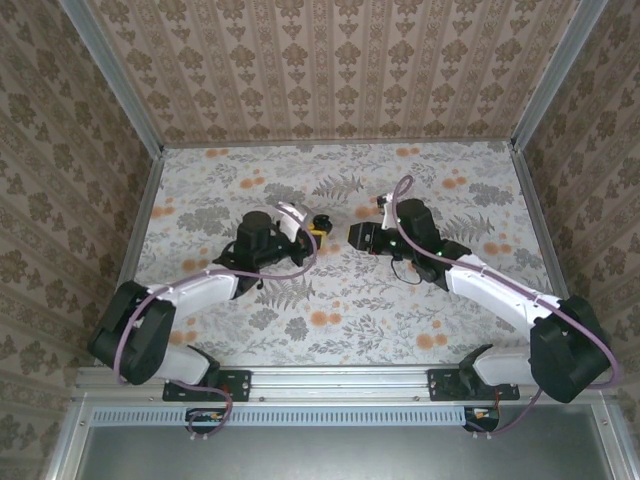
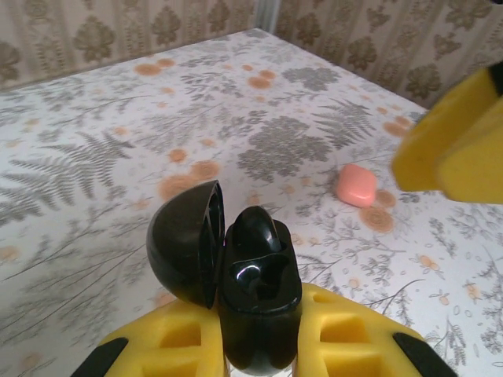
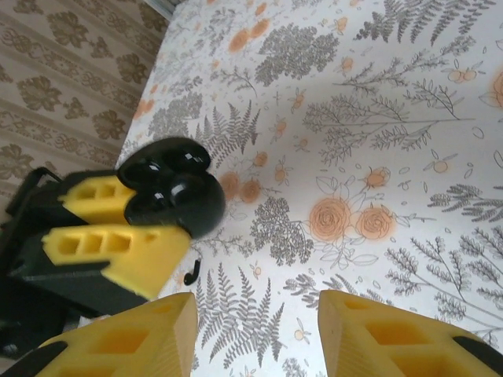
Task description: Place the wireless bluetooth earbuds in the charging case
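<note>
The left gripper (image 2: 259, 338) is clenching the glossy black open-lidded plastic case (image 2: 255, 275). The right gripper (image 3: 259, 330), released, is high above the table near the case, with no earbud between its fingers.

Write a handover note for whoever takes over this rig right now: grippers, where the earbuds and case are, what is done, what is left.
Left gripper: shut on the black case, lid open, held off the table.
Right gripper: open, empty, close to the case.
Buds: one bud seems seated in the case; a tiny black hook on the table may be the other, too small to tell.
Pink pebble: on the table, apart, untouched.
Done: likely one bud in.
Left: seat the second, shut the lid.
</note>
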You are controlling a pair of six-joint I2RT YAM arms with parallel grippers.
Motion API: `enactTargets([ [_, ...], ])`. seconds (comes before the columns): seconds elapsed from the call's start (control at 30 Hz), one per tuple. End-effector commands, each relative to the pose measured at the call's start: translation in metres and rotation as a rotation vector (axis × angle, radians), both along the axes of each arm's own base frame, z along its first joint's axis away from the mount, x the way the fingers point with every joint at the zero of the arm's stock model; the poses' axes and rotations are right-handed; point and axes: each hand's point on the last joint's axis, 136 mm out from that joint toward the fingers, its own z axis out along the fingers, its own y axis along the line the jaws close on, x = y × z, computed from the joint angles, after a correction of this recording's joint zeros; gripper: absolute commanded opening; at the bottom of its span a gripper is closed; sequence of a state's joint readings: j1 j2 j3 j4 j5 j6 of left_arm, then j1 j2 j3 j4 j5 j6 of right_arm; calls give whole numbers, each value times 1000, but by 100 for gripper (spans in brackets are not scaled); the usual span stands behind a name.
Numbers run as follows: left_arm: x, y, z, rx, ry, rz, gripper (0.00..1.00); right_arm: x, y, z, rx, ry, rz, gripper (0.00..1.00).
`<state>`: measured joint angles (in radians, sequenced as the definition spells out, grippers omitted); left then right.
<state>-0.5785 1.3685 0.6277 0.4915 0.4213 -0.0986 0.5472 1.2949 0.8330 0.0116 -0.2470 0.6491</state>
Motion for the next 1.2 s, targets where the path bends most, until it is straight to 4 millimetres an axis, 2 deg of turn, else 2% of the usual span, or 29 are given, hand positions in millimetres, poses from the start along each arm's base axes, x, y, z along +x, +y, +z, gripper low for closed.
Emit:
enactTargets([
  [0.0, 8, 31, -10, 59, 59, 117, 10, -8, 4, -7, -116, 59, 3, 45],
  [0.1, 17, 59, -15, 66, 108, 222, 10, -12, 20, -12, -150, 102, 19, 45],
  [0.13, 17, 65, -17, 65, 127, 250, 10, -13, 28, -19, -166, 127, 24, 45],
  [0.17, 24, 83, -18, 59, 148, 311, 10, -14, 35, -23, -174, 144, 28, 45],
  [0.2, 26, 92, -19, 56, 166, 346, 10, -15, 43, -24, -176, 152, 32, 44],
  [0.37, 30, 136, -31, 38, 260, 508, 10, -23, 95, -42, -188, 216, 94, 44],
  [0.57, 30, 175, -37, -9, 314, 616, 10, -29, 156, -71, -168, 299, 151, 42],
  [0.73, 28, 198, -38, -14, 312, 686, 10, -31, 200, -96, -132, 369, 191, 41],
  [0.83, 29, 204, -37, -26, 309, 708, 10, -31, 219, -108, -114, 399, 209, 40],
  [1.03, 31, 206, -39, -35, 314, 709, 10, -33, 242, -130, -105, 465, 237, 39],
  [1.17, 31, 206, -36, -41, 306, 708, 11, -36, 246, -143, -132, 495, 244, 39],
])
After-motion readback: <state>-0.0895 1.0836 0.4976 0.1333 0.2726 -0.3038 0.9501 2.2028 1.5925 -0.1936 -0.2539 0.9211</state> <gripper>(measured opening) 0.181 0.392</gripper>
